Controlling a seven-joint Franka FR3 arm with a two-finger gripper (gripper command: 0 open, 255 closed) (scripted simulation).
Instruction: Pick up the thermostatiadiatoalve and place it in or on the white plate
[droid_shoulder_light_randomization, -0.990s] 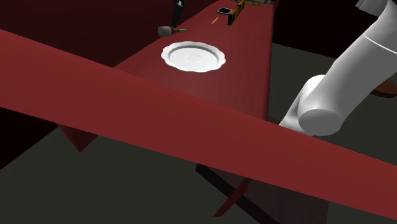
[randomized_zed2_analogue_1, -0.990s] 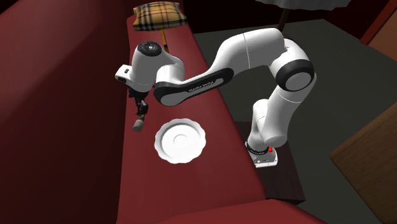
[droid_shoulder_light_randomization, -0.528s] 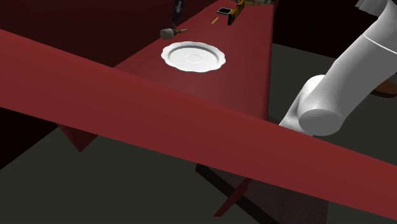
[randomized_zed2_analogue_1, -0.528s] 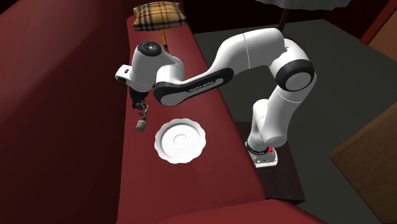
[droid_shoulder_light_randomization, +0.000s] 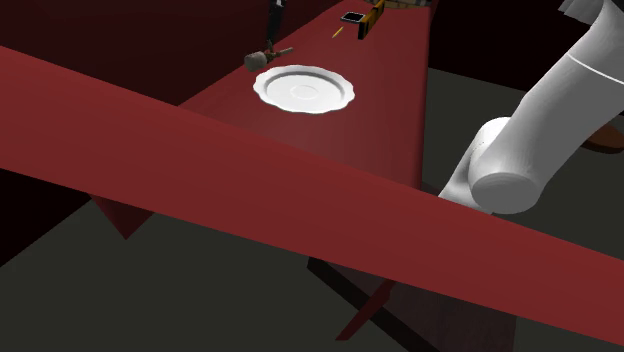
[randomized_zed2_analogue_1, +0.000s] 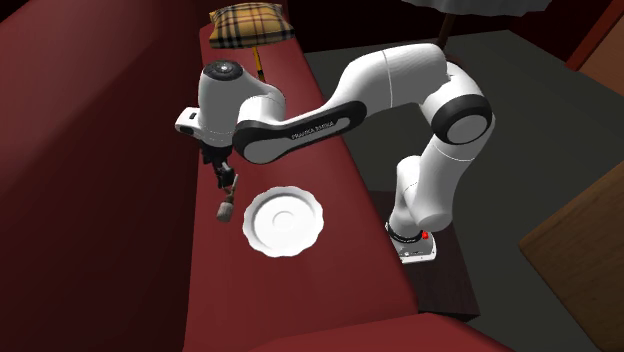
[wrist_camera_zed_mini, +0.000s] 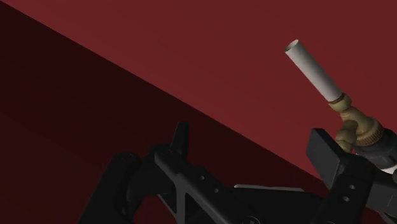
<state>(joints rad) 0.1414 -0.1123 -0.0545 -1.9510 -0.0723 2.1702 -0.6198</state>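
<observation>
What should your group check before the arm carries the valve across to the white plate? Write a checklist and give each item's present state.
1. Grip: the valve is not in the gripper. Not ok.
2. Valve lifted off the red surface: cannot tell.
3. White plate bare, nothing lying in it: ok.
4. Valve above the plate: not ok, it is beside the rim.
5. Gap between valve and plate free of other things: ok.

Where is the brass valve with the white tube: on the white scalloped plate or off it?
Off it. The brass valve is by the black gripper beside the white plate's rim; whether it is lifted off the red surface cannot be told.
</observation>
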